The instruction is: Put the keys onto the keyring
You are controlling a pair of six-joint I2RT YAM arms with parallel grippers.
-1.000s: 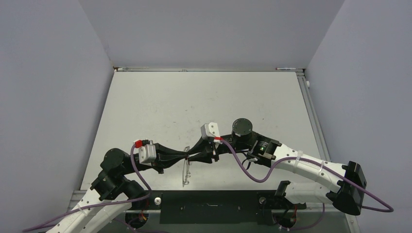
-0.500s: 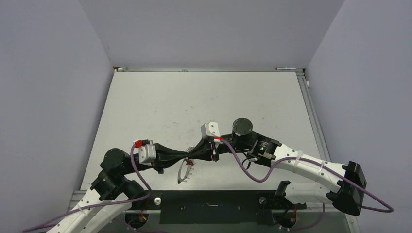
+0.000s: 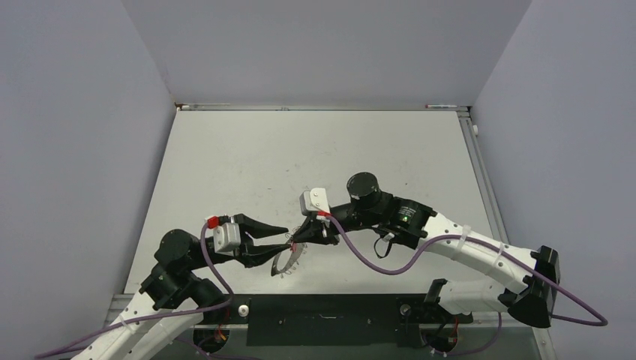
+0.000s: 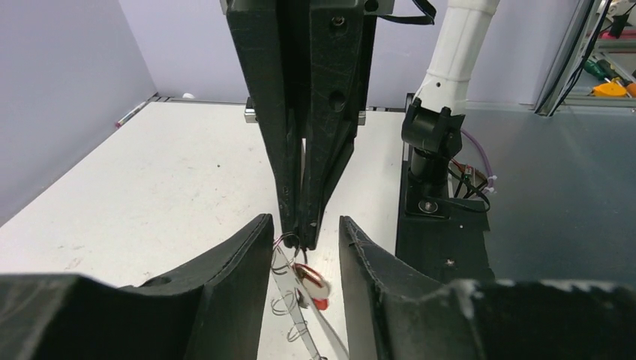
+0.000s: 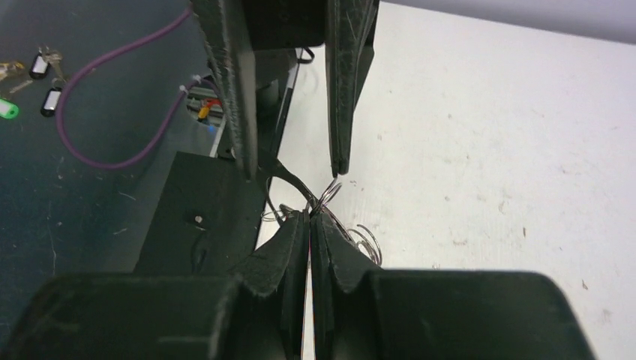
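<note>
Right jaws pinched the keyring [image 3: 283, 262]; my left jaws gaped astride it. Mid-handover, I judged; next, left needed a grip on the keyring.

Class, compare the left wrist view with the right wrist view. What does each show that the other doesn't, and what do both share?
Only the left wrist view clearly shows the red key hanging just under the right gripper, and a pen at the table's far edge.
Only the right wrist view shows loose keys and a green tag on the dark floor beside the table.
Both show the left gripper open, the right gripper shut on the thin keyring, and the white table.
</note>
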